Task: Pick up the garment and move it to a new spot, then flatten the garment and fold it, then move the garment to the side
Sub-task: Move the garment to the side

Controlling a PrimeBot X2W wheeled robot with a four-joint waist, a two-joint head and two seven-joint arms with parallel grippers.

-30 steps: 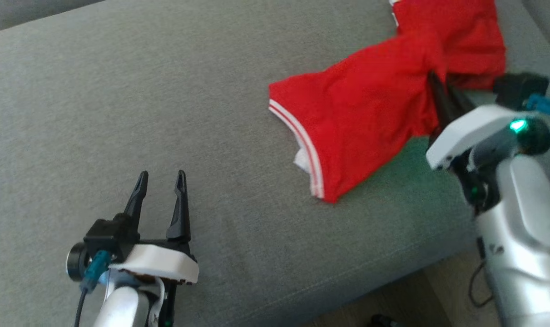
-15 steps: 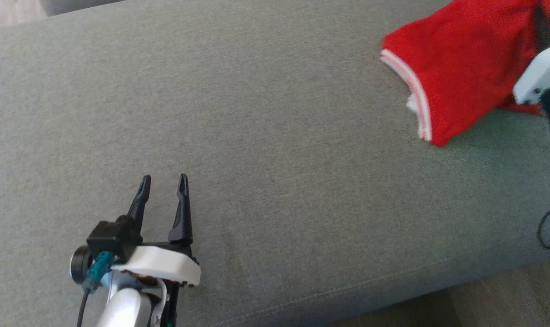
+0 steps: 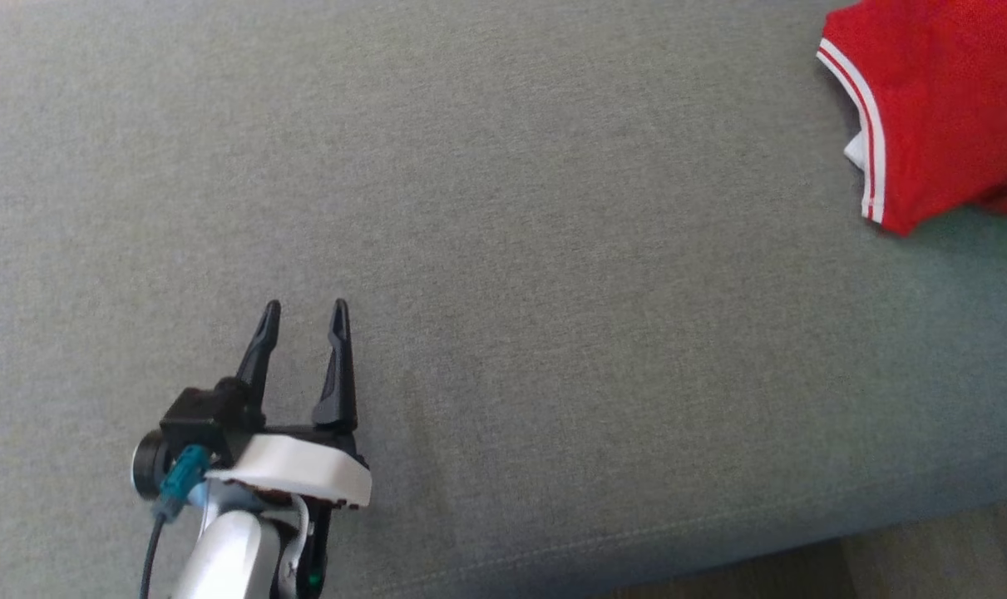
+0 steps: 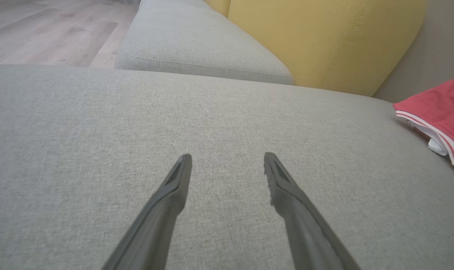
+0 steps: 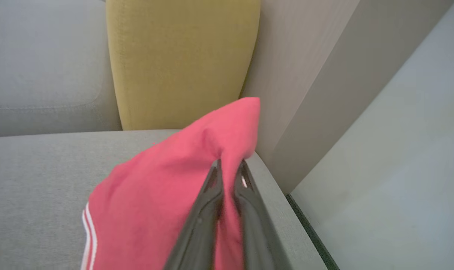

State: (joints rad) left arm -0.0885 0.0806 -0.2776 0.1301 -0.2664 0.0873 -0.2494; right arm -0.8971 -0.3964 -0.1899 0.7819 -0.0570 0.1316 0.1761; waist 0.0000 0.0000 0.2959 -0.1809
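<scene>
Pinching the red garment [image 5: 155,195], right gripper [image 5: 229,163] hangs above grey sofa [image 5: 32,176].

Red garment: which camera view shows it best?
The right wrist view: the red garment spreads across the middle, and the right gripper has its jaws shut on a fold. The head view cuts it off at the top right corner; the left wrist view catches its striped hem at the right edge.

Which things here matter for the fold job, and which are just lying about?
Job:
red garment
right claw, shut on the garment
left claw, open and empty

Background:
grey seat
yellow cushion
wood floor
</scene>
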